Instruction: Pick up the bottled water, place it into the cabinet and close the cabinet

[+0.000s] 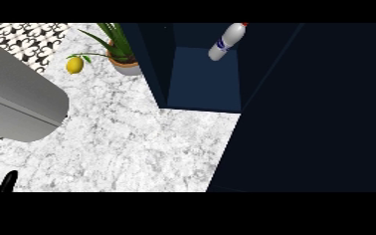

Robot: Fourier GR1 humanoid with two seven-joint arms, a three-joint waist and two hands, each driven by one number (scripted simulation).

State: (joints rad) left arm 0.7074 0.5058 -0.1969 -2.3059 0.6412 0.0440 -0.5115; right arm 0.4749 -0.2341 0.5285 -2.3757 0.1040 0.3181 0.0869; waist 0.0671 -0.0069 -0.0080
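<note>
As we look steeply down, the bottled water [226,42] is already inside the cabinet [200,84], high in the view and toward the right of the open blue compartment. It is pale with a blue label, and its red cap sits at the very top of the scene. It slants in our view with the cap up and to the right, and we cannot tell whether it stands or leans. Nothing grips it.

The cabinet stands open, with its blue floor and back showing between dark side walls. To the right a wide dark panel [308,119] runs down the view and covers that side of the desk [132,139]. We cannot say for sure whether it is the cabinet's door.

The desk is white and grey marble. Near its far edge a potted plant [122,55] with long green leaves stands just beside the cabinet's left wall. A lemon [74,64] with a small leaf lies a little to the left of the pot, apart from it. Patterned black-and-white tiles [29,39] show in the upper left corner.

A broad grey forearm [26,104] comes in from the left edge over the desk. At the lower left corner only a thin black sliver of the left hand [9,181] shows, well apart from the bottled water. We cannot tell whether that hand is open or closed.
</note>
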